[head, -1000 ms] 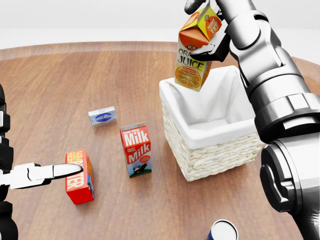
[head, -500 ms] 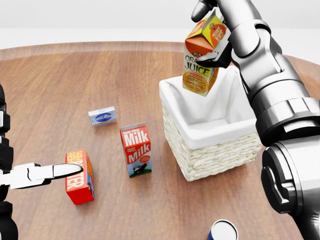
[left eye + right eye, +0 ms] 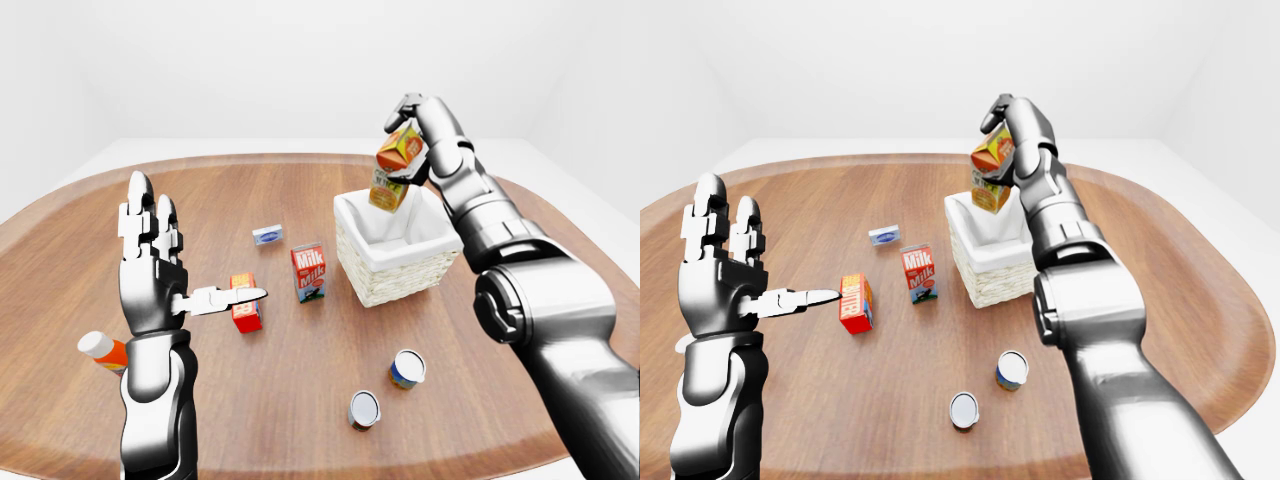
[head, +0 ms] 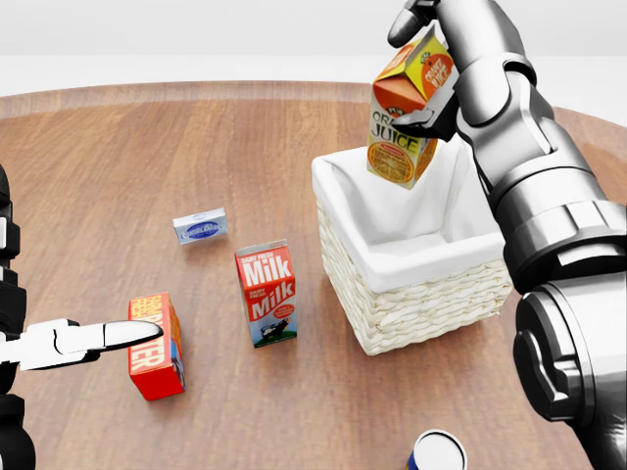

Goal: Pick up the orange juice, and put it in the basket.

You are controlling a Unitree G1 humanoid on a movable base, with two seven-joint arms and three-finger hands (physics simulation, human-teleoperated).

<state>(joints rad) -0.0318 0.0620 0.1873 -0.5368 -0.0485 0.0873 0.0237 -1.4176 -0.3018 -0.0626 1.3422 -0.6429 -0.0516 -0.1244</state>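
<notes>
**Readable labels on the table**

You can read "JUICE" on the orange juice carton [image 4: 404,122], with "ORA…" partly cut off above it. The red-and-white carton [image 4: 266,293] reads "Milk" twice. Print on the red box [image 4: 157,345] and small blue packet [image 4: 201,226] is too blurred to read.

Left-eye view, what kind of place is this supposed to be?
Probably a simulated test room, not a real kitchen: a big rounded wooden table stands amid blank white walls, scattered with groceries like a milk carton, cans and a wicker basket.
</notes>
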